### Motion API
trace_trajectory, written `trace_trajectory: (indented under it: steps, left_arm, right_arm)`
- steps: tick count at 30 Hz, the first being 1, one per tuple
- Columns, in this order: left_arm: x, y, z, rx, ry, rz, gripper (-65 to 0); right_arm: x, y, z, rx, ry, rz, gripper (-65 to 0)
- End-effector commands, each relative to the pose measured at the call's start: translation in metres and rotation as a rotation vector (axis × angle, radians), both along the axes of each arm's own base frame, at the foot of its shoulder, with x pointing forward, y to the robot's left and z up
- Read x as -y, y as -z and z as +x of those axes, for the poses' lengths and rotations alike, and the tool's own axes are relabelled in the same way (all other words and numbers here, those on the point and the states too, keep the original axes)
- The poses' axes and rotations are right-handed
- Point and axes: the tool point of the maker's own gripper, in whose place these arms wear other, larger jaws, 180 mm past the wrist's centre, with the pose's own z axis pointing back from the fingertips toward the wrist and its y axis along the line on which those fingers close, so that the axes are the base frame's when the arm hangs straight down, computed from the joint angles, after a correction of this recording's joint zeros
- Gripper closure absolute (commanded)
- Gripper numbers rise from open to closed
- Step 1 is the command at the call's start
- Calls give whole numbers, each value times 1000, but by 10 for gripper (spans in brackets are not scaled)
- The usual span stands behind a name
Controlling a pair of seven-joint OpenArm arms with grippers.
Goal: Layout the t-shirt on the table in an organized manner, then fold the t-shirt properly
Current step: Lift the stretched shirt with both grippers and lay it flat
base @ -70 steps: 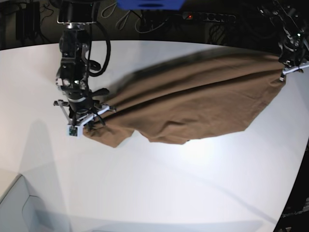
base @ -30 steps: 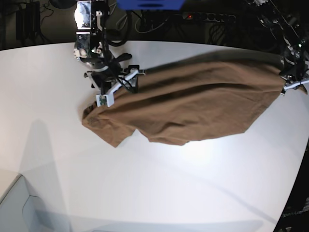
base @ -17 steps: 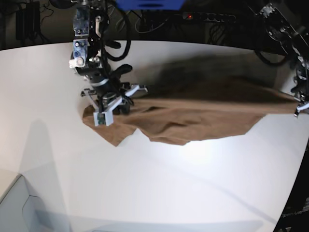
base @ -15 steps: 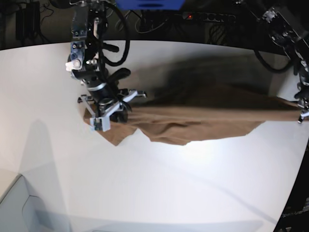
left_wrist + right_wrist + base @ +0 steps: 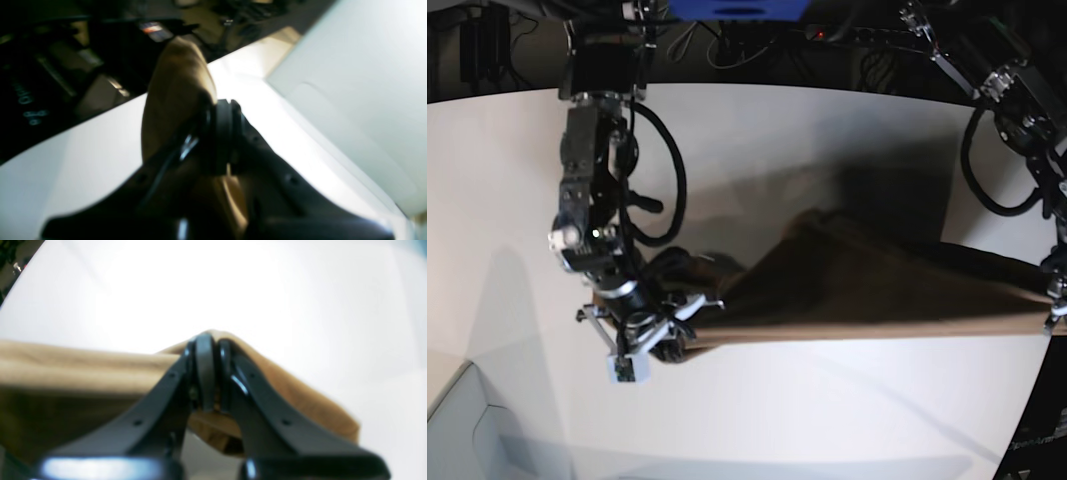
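The t-shirt (image 5: 867, 285) hung stretched between the two arms above the table (image 5: 807, 420), its near edge pulled into a nearly straight, taut line running from left to right in the base view, with the rest of the cloth sloping back and down toward the far side of the tabletop. The right gripper (image 5: 659, 340), on the left of the base view, had its jaws pressed together on the left end of that edge; the right wrist view showed the two black fingers (image 5: 204, 373) closed tight, with tan fabric bunched over and under their tips and draping off to both sides. The left gripper (image 5: 1057, 312), at the far right edge of the base view, was pinching the other end of the edge; in the left wrist view its dark pads (image 5: 223, 133) were clamped on a fold of the shirt that rose in a rounded hump beyond them. A pale grey box corner (image 5: 467, 430) sat at the near left. In the left wrist view some pale characters (image 5: 28, 106) showed on dark equipment beyond the table, too blurred to read. No label or print could be made out on the shirt.
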Motion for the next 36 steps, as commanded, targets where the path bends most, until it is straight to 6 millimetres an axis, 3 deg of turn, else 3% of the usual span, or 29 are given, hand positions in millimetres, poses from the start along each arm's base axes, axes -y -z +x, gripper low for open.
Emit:
trace_trajectory:
  steps: [1, 5, 8, 10, 12, 16, 19, 26, 29, 36]
  left_arm:
    - [-2, -18, 5, 48, -2, 33, 0]
    - [6, -1, 21, 12, 32, 3, 0]
    - [1, 17, 24, -29, 25, -27, 0]
    - [-1, 25, 24, -47, 22, -38, 0]
    - [-8, 30, 23, -70, 15, -28, 0]
    - [-11, 37, 22, -91, 12, -31, 0]
    - [-12, 47, 17, -117, 10, -34, 0]
    - [-13, 60, 14, -150, 8, -49, 0]
    - [-13, 66, 10, -168, 7, -48, 0]
    - [-14, 92, -4, -238, 4, -60, 0]
  right_arm:
    - [-2, -13, 14, 43, -4, 6, -34]
    - [-4, 26, 46, -91, -27, -15, -62]
    - [-1, 53, 59, -184, -32, -30, -141]
    - [3, 55, 63, -195, -27, -34, -200]
    - [6, 44, 64, -160, -22, -37, -248]
    - [8, 29, 39, -87, -11, -30, -323]
    - [-1, 32, 10, -78, -14, -3, -361]
    - [-28, 93, -53, -247, -29, 69, -396]
    - [-55, 107, -76, -289, -96, 81, -396]
    - [-122, 97, -102, -194, -258, 115, -397]
